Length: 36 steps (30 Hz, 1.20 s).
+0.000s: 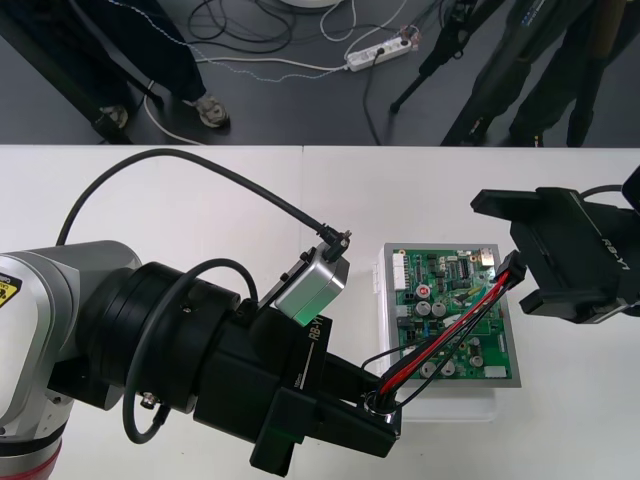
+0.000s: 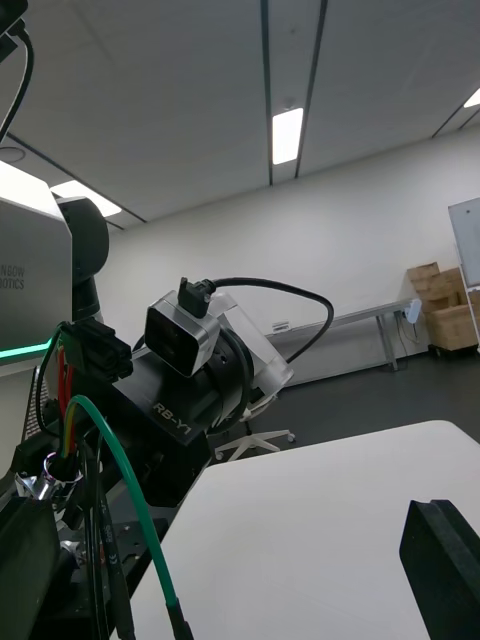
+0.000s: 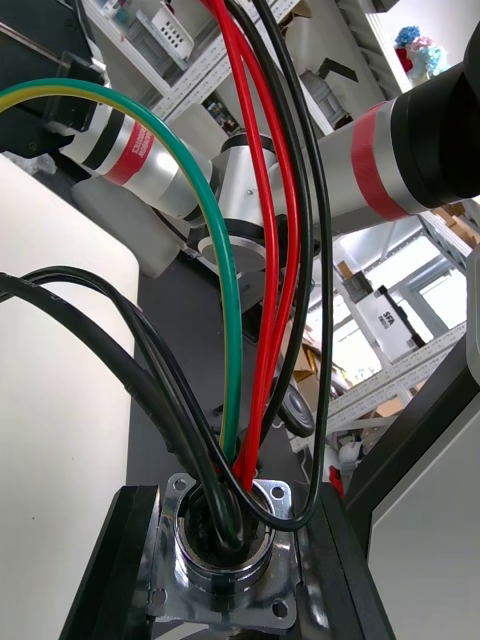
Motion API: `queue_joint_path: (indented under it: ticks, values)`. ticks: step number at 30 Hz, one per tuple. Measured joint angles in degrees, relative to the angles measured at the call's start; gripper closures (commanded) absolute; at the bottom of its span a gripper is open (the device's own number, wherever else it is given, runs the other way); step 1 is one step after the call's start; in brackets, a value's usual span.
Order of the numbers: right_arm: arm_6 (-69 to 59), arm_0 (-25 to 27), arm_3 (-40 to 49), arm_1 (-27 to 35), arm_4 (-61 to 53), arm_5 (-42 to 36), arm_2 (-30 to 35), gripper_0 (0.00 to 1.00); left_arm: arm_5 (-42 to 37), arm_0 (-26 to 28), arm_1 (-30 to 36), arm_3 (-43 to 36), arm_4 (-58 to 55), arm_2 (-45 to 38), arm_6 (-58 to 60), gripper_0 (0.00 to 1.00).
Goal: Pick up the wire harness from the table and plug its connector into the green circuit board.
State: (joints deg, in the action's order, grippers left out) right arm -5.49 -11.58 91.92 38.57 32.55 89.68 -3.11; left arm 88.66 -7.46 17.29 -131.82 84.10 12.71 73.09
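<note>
Left gripper (image 1: pixel 385 408) is clamped on the metal socket (image 3: pixel 225 545) of the wire harness (image 1: pixel 450 335), just off the near edge of the green circuit board (image 1: pixel 440 300). Its wires are stretched across the board to the black plug (image 1: pixel 510 268) at the right edge, where the right gripper (image 1: pixel 503 252) is held spread.

Bright even light, soft shadows on table (image 1: pixel 180 190), socket (image 3: pixel 230 582) glinting.
</note>
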Motion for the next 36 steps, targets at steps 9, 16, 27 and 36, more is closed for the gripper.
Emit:
queue_joint_path:
  ticks: [9, 16, 27, 36]
  values:
    - [-0.04, 0.0, 3.23, 0.01, -2.78, 0.0, -0.4, 0.0, 0.0, 0.0, 0.0, 0.07, 0.0, 0.0, 0.0, 1.0]
    - [-2.16, 0.0, 4.39, 0.02, -3.41, 0.0, -1.56, 0.0, 0.0, 0.0, 0.0, 0.09, 0.0, 0.0, -0.01, 1.0]
    - [-3.66, 0.0, 6.79, 0.09, -4.52, 0.0, -4.24, 0.0, 0.0, 0.0, 0.0, 0.1, 0.0, 0.0, -0.01, 1.0]
    - [-3.69, -0.01, 7.82, 0.15, -6.99, 0.0, -7.18, 0.0, 0.0, 0.0, 0.0, 0.11, 0.0, 0.0, -0.02, 1.0]
